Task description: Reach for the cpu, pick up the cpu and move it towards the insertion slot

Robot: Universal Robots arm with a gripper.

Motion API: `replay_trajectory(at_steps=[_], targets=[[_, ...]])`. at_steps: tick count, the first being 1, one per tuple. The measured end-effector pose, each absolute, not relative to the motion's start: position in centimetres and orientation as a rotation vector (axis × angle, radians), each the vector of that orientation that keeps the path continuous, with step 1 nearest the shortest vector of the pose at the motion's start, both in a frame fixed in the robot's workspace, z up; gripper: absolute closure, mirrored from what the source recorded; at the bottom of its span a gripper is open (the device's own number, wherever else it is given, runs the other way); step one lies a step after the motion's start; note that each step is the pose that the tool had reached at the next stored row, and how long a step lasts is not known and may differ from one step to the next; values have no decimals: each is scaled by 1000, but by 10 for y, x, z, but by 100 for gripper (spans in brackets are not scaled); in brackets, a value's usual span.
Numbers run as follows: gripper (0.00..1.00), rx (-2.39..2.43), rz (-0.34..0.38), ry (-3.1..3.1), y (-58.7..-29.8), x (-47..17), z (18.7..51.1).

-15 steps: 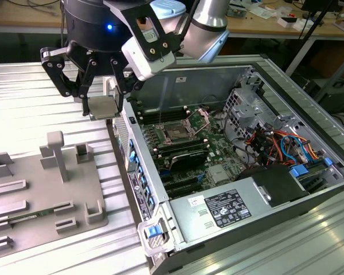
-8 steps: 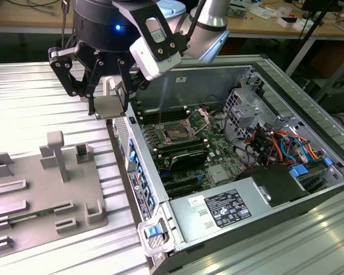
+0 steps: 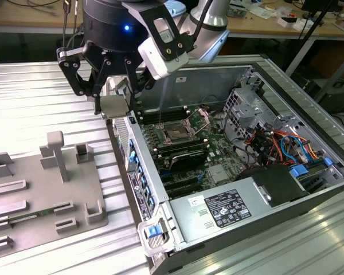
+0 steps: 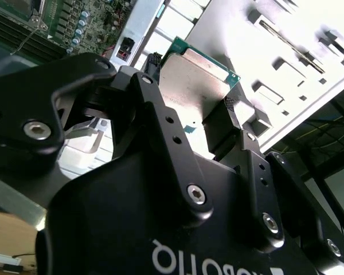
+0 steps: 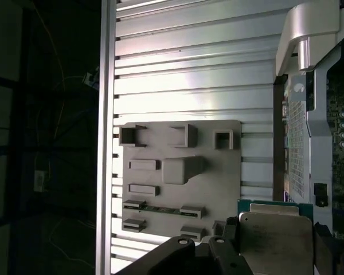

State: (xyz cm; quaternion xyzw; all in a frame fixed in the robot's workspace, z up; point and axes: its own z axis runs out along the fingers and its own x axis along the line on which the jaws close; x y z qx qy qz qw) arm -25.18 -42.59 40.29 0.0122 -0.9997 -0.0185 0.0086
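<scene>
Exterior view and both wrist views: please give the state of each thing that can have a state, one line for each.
cpu: held in the claw, lifted above the case edge, not yet at the slot.
claw: shut on the cpu.
slot: empty, bracket open.
case: lying on its side, cover off, board exposed.
tray: flat on the table, one stick lying in it.

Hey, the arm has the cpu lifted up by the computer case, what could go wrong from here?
The gripper holds the cpu by its edges, in the air beside the case wall; a slip would probably drop it onto the ribbed table or the grey tray. The insertion slot sits inside the case, so carrying it low may clip that wall. Cables crowd the inside.
</scene>
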Motion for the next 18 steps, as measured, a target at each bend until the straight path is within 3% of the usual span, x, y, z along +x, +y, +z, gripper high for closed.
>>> replay_trajectory(at_steps=[18], targets=[[45,38,-58,-3124,-426,-229,402]])
